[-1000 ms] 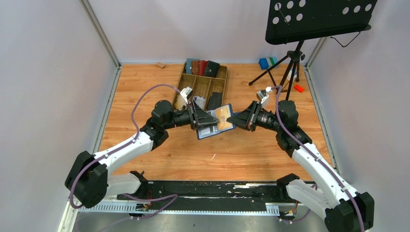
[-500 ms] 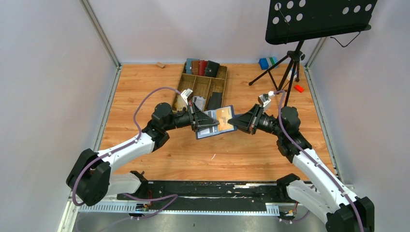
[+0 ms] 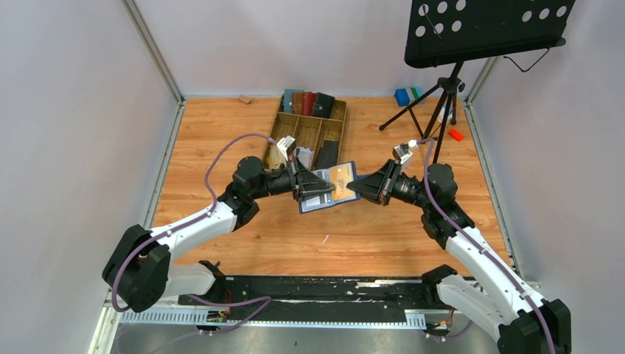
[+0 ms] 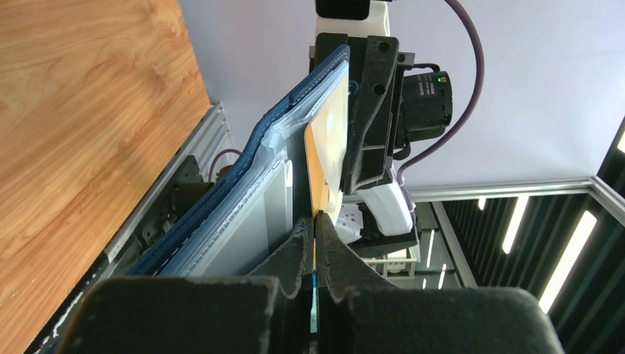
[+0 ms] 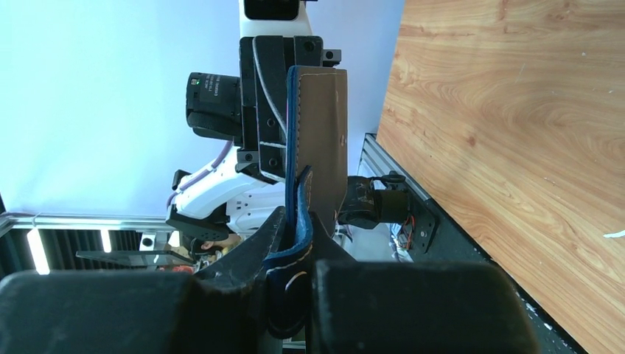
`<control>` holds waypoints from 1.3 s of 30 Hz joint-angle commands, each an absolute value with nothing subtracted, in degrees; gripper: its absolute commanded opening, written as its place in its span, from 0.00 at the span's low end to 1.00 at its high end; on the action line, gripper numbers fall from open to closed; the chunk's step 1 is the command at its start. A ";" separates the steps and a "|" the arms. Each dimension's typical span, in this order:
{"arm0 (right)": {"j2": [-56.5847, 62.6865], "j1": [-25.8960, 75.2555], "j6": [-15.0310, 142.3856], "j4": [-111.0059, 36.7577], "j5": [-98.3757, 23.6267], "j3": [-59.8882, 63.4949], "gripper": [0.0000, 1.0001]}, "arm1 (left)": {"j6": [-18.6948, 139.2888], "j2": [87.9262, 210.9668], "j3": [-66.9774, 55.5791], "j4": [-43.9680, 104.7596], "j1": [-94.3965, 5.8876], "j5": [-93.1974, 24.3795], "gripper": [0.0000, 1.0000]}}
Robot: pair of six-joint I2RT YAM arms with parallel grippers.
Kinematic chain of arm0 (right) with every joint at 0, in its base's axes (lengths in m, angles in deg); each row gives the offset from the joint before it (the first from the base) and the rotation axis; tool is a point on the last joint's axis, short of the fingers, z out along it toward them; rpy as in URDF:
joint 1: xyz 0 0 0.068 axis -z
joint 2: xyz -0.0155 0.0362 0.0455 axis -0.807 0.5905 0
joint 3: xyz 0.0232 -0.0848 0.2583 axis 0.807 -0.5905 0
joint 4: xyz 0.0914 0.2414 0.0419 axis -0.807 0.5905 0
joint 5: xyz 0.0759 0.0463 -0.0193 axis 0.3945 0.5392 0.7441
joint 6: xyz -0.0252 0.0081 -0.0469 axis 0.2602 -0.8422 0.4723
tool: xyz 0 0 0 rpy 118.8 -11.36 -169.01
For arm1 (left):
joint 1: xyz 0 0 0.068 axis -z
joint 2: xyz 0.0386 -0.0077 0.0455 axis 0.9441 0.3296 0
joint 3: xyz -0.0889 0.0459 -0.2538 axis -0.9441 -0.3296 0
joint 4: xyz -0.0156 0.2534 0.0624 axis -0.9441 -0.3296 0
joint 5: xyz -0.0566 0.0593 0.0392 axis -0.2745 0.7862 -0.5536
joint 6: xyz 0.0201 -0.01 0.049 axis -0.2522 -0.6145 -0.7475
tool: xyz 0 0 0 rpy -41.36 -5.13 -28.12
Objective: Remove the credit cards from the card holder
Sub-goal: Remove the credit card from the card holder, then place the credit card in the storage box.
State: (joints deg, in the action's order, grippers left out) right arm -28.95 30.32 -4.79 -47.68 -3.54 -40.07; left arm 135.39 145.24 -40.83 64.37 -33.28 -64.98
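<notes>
The navy-blue card holder (image 3: pixel 327 206) hangs open in the air between my two grippers, above the wooden table. A tan-gold card (image 3: pixel 340 181) shows in its right half and a white-grey card (image 3: pixel 317 198) in its left half. My left gripper (image 3: pixel 314 186) is shut on the edge of the tan-gold card (image 4: pixel 325 158), next to the holder's blue spine (image 4: pixel 274 139) and a grey card in a clear pocket (image 4: pixel 247 225). My right gripper (image 3: pixel 351 186) is shut on the holder's right edge by the side tab (image 5: pixel 298 221); the holder (image 5: pixel 318 125) stands edge-on in that view.
A wooden divider tray (image 3: pixel 286 118) sits behind the holder with a black holder (image 3: pixel 326 153) in it; teal, brown, red and black holders (image 3: pixel 308 102) stand at its far end. A music stand tripod (image 3: pixel 442 96), a blue block (image 3: pixel 403 96) and a red item (image 3: pixel 455 134) are at the back right.
Both grippers and the open holder have stayed nearly in place over the last second. My left gripper has closed; the right grip is unchanged.
</notes>
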 commanded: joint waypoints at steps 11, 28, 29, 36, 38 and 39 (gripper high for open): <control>-38.69 34.94 -2.80 -37.97 -10.57 -41.74 0.00 | 132.20 142.83 -40.85 60.67 -34.87 -64.79 0.00; -34.62 35.96 12.75 -16.81 -16.81 -32.20 0.00 | 97.78 141.28 -24.67 6.84 -47.81 -64.18 0.00; -34.13 35.96 13.69 -16.08 -16.68 -31.65 0.00 | 93.01 143.06 -21.48 0.99 -47.89 -62.25 0.00; -31.48 36.19 21.75 -8.40 -17.81 -25.71 0.00 | 73.80 155.61 -2.05 -19.06 -47.90 -46.76 0.00; -31.05 36.44 24.15 -5.78 -18.39 -23.85 0.00 | 71.22 158.70 2.48 -21.87 -47.90 -42.81 0.00; -30.73 36.54 25.31 -5.04 -18.57 -22.95 0.00 | 70.19 160.30 4.31 -22.42 -47.90 -41.37 0.00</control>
